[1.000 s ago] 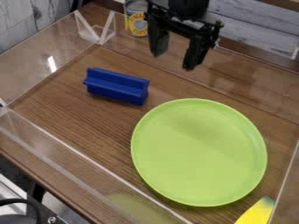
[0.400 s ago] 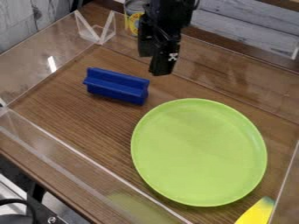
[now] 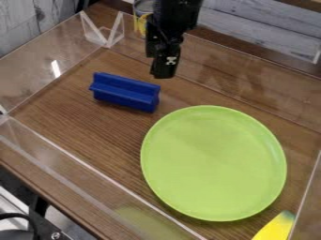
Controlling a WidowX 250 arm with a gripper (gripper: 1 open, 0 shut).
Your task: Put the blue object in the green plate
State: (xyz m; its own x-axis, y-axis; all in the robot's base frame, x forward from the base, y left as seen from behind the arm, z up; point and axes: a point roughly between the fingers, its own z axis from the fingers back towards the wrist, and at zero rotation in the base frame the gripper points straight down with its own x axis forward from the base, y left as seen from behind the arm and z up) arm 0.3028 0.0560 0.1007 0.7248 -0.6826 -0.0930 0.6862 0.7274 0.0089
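The blue object point(image 3: 124, 91), a small ridged block, lies on the wooden table left of centre. The green plate point(image 3: 213, 162), large, round and bare, sits to its right and nearer the camera. My gripper point(image 3: 164, 67) points straight down, hanging above the table just behind and to the right of the block and apart from it. Its wrist is turned so the two black fingers line up nearly one behind the other. It stands open with nothing between the fingers.
Clear acrylic walls point(image 3: 38, 141) fence the wooden table on the left and front. A clear plastic stand point(image 3: 100, 33) and a yellow item point(image 3: 148, 24) sit at the back. A yellow-green thing point(image 3: 279, 228) pokes in at the bottom right corner.
The gripper has moved left toward the blue block and sunk slightly. Its wrist has rolled, so the fingers that showed side by side are now seen almost edge-on.
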